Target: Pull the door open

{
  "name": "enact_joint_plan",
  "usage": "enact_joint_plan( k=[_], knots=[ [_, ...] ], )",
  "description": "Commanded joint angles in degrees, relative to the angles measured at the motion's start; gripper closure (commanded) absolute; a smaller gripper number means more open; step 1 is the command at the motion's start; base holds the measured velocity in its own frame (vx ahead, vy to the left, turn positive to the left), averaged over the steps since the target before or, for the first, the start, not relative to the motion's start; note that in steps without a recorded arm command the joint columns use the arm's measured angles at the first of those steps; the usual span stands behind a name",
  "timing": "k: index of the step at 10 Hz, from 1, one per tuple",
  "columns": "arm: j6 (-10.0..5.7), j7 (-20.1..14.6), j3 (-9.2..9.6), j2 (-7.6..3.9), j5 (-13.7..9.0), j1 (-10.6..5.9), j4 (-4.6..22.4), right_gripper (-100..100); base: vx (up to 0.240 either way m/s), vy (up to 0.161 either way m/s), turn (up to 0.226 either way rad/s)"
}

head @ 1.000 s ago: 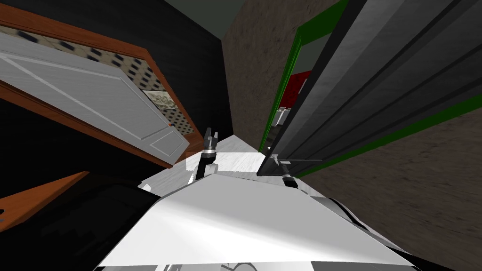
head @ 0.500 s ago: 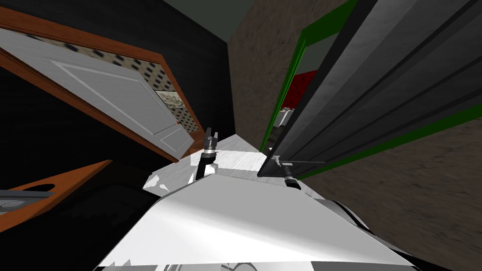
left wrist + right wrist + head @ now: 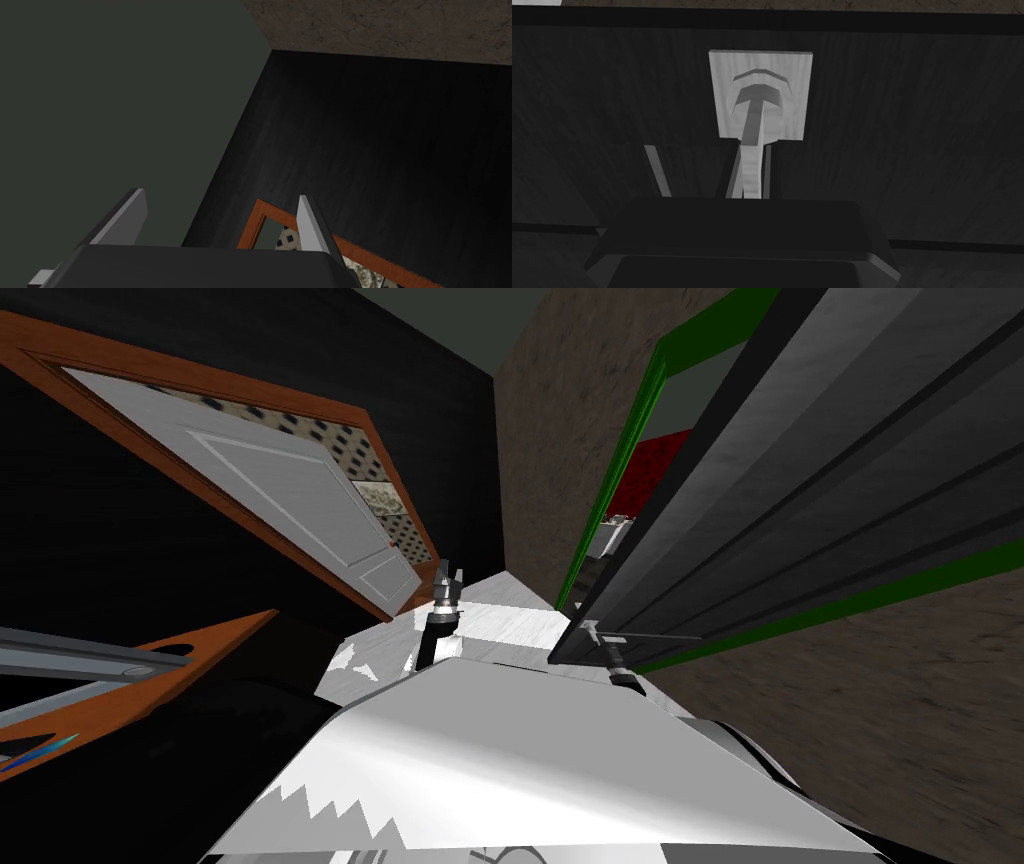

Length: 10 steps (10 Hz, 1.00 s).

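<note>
Right pincer (image 3: 748, 152) grips the pale lever handle (image 3: 755, 112) of the dark grey panelled door (image 3: 800, 468).

One dark door (image 3: 800, 458), one white door (image 3: 300, 503), one handle (image 3: 751, 125), two claws (image 3: 447, 573) (image 3: 598, 635).

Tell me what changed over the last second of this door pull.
The dark door swung further open: the gap between its edge and the green frame widened. My view also turned, so the white door slid toward the middle. Unchanged: right claw shut on the handle, left claw raised and open.
</note>
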Motion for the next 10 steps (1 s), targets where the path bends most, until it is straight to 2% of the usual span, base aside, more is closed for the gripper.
enact_joint_plan(
  k=[1, 2, 3, 4, 5, 6, 7, 8, 9, 10],
  knots=[
    [1.35, -0.57, 0.02, -0.56, 0.03, 2.86, -2.86, 100, -0.132, -0.067, 0.171],
    [1.35, -0.57, 0.02, -0.56, 0.03, 3.19, -3.92, 100, -0.073, -0.023, -0.002],
    [0.05, -1.17, 0.07, -1.21, 0.09, 3.96, -4.44, 100, -0.093, -0.037, 0.134],
    [0.05, -1.17, 0.07, -1.21, 0.09, 3.96, -5.03, 100, -0.098, -0.044, 0.071],
    [0.05, -1.17, 0.07, -1.21, 0.09, 3.96, -3.84, 100, -0.031, -0.030, 0.045],
    [-0.86, -1.17, 0.07, -1.21, 0.09, 3.18, -1.12, 100, 0.009, -0.008, 0.014],
    [0.05, -1.17, 0.07, -1.21, 0.09, 3.96, -4.44, 100, 0.004, 0.014, -0.029],
    [-1.78, -2.02, 0.14, -2.13, 0.17, 5.04, -4.23, 100, -0.112, -0.044, 0.218],
    [-1.78, -2.02, 0.14, -2.13, 0.17, 3.03, -0.76, 100, -0.127, -0.062, 0.208],
    [-2.32, -2.27, 0.16, -2.39, 0.19, 5.35, -4.17, 100, -0.086, -0.056, 0.089]
  ],
)
